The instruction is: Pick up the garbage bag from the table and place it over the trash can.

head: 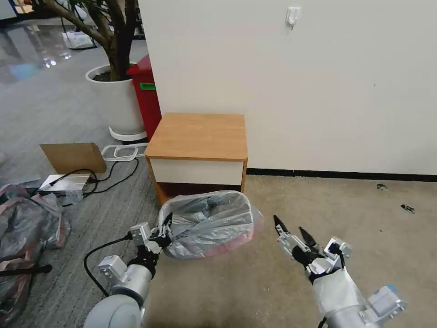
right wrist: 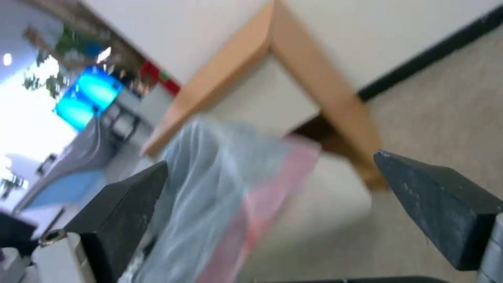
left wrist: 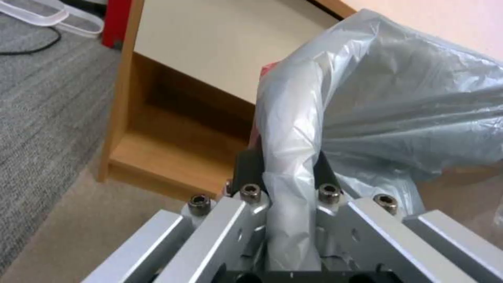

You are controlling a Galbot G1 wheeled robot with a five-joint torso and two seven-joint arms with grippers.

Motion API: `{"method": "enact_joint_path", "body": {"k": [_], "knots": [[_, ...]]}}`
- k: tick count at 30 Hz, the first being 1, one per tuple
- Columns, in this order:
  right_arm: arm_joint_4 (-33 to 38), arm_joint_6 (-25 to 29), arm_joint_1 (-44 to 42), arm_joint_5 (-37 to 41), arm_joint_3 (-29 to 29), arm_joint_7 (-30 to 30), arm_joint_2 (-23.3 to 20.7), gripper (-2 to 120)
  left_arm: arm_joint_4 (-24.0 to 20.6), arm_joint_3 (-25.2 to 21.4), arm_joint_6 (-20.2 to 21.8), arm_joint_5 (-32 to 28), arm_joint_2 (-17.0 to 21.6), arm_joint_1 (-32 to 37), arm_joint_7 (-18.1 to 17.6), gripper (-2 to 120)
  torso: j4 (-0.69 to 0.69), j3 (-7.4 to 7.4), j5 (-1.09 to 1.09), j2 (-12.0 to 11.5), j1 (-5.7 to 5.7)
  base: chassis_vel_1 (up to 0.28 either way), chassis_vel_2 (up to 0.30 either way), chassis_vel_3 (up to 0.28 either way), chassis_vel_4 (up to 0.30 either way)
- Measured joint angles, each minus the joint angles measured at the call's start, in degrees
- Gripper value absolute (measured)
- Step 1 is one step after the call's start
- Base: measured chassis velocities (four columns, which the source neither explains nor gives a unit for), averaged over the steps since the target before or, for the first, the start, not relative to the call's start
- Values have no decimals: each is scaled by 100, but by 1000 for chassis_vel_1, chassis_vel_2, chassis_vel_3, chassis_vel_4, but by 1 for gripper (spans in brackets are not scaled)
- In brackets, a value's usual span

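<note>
The left gripper [head: 165,231] is clamped on a gathered fold of the garbage bag [head: 211,223], its two dark fingers [left wrist: 246,165] pressed narrowly against either side of a bunched rope of grey plastic that runs down between them. The bag itself is spread open and puffed up over the trash can, which it covers at the top, while the bin's own whitish wall shows below; a pinkish-red band shows along the bag's lower right side. It sits on the floor just in front of the table [head: 198,136], below the front edge and the white drawer face, beside the open shelf. The right gripper [head: 291,232] hangs in the air to the right of the bag, apart from it, with its two black fingertips [right wrist: 445,208] spread wide and nothing between them. Counted: one garbage bag in hand, one table, two grippers. On the floor at the far left lies a heap of grey-pink bags [head: 27,228]. Behind the table's left corner stand one red bin [head: 146,98] and one white planter [head: 116,102] holding a tree. The red bin carries a small green label, whose writing cannot be read. No brand marks are legible anywhere.
</note>
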Motion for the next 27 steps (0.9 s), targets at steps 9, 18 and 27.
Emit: {"method": "enact_joint_path", "body": {"k": [9,18,27], "knots": [[-2,-6,-238,-720,-764,-118,-135,100,107,-7,-87,-151,9,-82,27,4,0,0,0,0,0,0,0,0,0],[-52,458,-49,-314,-831,-525,397,100,278,-322,154,-1677,81,-80,137,4,0,0,0,0,0,0,0,0,0],[-305,655,256,-67,-879,-676,994,100,547,-688,499,-2513,238,25,427,4,0,0,0,0,0,0,0,0,0]]}}
